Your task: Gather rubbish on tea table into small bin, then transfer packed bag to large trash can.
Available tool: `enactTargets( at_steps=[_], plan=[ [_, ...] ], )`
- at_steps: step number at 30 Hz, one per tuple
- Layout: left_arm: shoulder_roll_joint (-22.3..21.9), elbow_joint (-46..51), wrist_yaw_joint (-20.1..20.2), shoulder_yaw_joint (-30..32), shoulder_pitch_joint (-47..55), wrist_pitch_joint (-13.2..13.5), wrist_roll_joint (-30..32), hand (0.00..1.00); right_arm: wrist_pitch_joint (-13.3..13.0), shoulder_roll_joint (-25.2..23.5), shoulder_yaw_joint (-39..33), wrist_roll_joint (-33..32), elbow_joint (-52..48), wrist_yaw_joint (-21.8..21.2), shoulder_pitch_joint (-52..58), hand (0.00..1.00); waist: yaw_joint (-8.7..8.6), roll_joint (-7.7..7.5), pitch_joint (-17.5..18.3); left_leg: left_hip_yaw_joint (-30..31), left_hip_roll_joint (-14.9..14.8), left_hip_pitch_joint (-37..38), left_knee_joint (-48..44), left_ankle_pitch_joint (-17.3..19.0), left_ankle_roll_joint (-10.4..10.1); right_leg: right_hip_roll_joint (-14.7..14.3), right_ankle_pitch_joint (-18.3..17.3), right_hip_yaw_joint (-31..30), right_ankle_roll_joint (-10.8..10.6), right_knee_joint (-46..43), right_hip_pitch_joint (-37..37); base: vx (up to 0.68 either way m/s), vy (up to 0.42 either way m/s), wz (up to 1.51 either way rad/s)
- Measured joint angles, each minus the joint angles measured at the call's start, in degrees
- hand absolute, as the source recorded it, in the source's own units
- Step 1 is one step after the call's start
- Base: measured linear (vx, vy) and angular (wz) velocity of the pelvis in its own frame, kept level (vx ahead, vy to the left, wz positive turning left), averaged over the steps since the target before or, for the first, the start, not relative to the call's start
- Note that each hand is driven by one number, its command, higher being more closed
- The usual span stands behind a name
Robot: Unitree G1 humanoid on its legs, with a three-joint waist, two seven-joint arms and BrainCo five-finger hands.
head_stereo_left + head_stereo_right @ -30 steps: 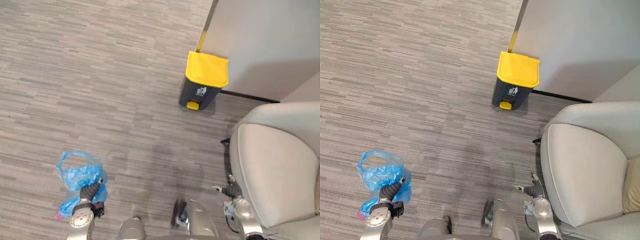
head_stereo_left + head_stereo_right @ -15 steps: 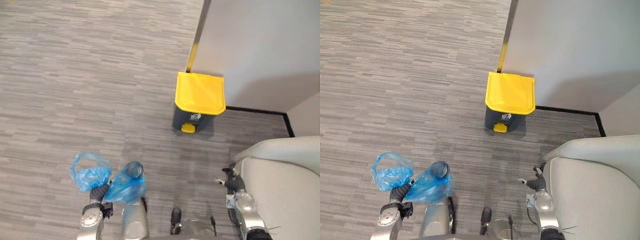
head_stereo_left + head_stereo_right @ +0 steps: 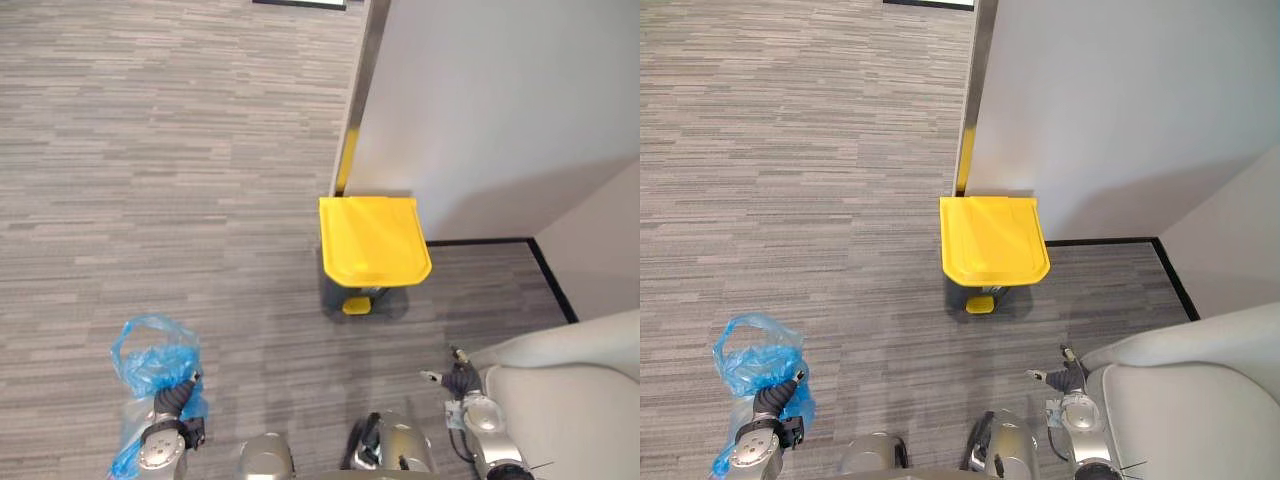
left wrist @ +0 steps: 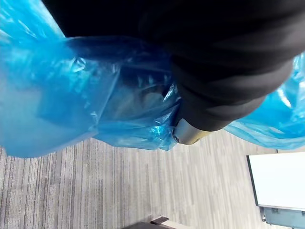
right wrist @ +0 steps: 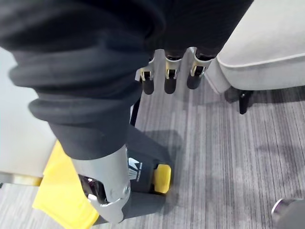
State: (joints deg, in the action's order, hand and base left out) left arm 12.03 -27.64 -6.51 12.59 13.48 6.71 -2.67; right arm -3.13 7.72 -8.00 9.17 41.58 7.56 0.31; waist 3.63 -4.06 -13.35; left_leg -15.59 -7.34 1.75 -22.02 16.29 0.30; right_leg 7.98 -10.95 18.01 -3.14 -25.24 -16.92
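On seemingly carpeted floor (image 3: pixel 150 180): lidded bin (image 3: pixel 372 240).

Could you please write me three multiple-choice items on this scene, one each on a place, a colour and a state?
1. Where does the trash can stand?
A. against the wall
B. out on the open carpet
C. on an armchair

2. What colour is the bag at the left hand?
A. black
B. white
C. blue

3. How is the trash can's lid?
A. raised
B. shut
C. lying off on the floor

Answers:
1 A: its back edge meets the foot of the wall beside the corner.
2 C: the crumpled plastic round the hand is blue in the eye views and the left wrist view.
3 B: the yellow lid lies flat over the dark body.
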Motion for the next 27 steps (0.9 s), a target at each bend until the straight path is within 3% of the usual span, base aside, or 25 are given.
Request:
enactTargets(
  at_steps=[1,2,5,7,9,10,12,13,16,20,27],
  plan=[
    [0.3,0.0,0.0,0.6,0.0,0.1,0.1,1.00,0.0,0.2,-0.1,0.0,0.0,0.0,0.9,0.00,-0.32,-1.36,0.4,1.5,0.7,1.3,-0.8,1.0,-2.4,-2.0,14.5,-2.7,3.3,9.6,2.3,0.50,-0.129,0.40],
    [-0.8,-1.4,0.1,0.6,-1.2,0.0,0.1,1.00,0.3,1.5,-0.4,0.0,0.5,0.0,1.1,0.00,-0.69,1.39,0.0,3.4,-1.0,1.5,-2.8,1.8,-3.7,-3.3,13.9,-1.8,4.5,8.7,3.7,0.40,-0.093,0.36],
    [-1.4,-1.3,0.2,0.7,-1.9,0.3,0.1,1.00,0.5,2.2,-0.8,-0.1,-1.4,0.1,0.6,0.00,-1.51,3.41,-0.3,6.1,-3.3,-1.2,-10.2,-1.3,-7.1,-4.8,10.8,-0.2,4.3,11.2,6.6,0.35,-0.106,0.14],
    [-3.0,-1.2,0.3,0.6,-2.4,0.2,0.1,1.00,0.8,1.8,-0.8,-0.1,-3.0,0.1,1.9,0.00,-0.73,3.82,-0.6,6.0,-6.2,-5.6,-22.3,-5.0,-6.9,-6.1,10.8,0.1,4.5,15.4,12.1,0.33,-0.065,0.10],
    [-3.7,-1.2,0.5,-0.5,-2.4,0.3,0.1,1.00,0.7,0.9,-1.5,-0.3,-4.5,0.3,2.6,0.00,0.35,2.99,-0.8,3.9,-7.7,-9.2,-26.2,-0.3,-5.1,-5.9,10.8,-0.8,4.5,17.9,15.5,0.25,-0.001,-0.16],
    [-3.8,-1.2,1.0,-1.2,-2.4,0.3,0.1,1.00,0.6,0.7,-2.0,-0.6,-4.6,0.2,1.9,0.00,0.36,2.74,-0.8,3.4,-7.7,-11.0,-23.4,0.6,-4.1,-5.7,10.9,-1.1,4.4,18.5,15.9,0.20,0.074,-0.30],
    [-4.2,-1.2,1.5,-1.2,-2.3,0.3,0.1,1.00,0.7,0.3,-3.3,-0.6,-4.6,0.6,0.6,0.00,0.33,3.31,-0.8,2.8,-7.6,-12.3,-10.7,-0.8,-4.5,-5.8,10.8,-2.2,3.5,18.6,15.8,0.17,0.152,-0.33],
    [-4.7,-1.3,1.5,-1.2,-2.3,0.3,0.1,1.00,0.7,0.6,-3.6,-0.6,-4.5,1.0,0.7,0.00,0.36,4.61,-0.4,2.8,-7.8,-12.2,-2.9,-6.0,-4.1,-6.7,10.5,-2.8,2.0,18.6,15.9,0.16,0.249,-0.35],
    [-4.7,-2.2,1.5,-1.3,-3.2,0.3,0.2,1.00,1.0,-0.6,-4.1,-0.6,-3.7,1.2,1.7,0.00,0.45,2.68,0.5,0.6,-4.4,-9.9,-0.4,-5.9,-3.9,-3.8,10.6,-4.4,-0.6,19.6,16.2,0.13,0.197,-0.15],
    [-4.2,-2.3,1.5,-1.1,-3.1,0.2,1.2,1.00,1.0,-0.6,-4.5,-0.6,-3.4,1.2,2.4,0.00,0.34,2.79,0.7,-1.0,-2.7,-8.2,1.2,-5.7,-3.6,-2.5,11.2,-5.9,-1.7,21.3,16.7,0.03,0.077,-0.14],
    [-4.0,-4.1,1.3,-0.5,-2.1,-0.1,1.2,1.00,1.2,-0.2,-5.1,-0.7,0.4,1.3,2.4,0.00,0.15,3.29,0.9,-1.6,-2.8,-7.9,2.0,-5.7,-3.2,-3.2,11.4,-7.3,-1.9,21.5,15.9,0.01,-0.030,-0.10]
  ],
)
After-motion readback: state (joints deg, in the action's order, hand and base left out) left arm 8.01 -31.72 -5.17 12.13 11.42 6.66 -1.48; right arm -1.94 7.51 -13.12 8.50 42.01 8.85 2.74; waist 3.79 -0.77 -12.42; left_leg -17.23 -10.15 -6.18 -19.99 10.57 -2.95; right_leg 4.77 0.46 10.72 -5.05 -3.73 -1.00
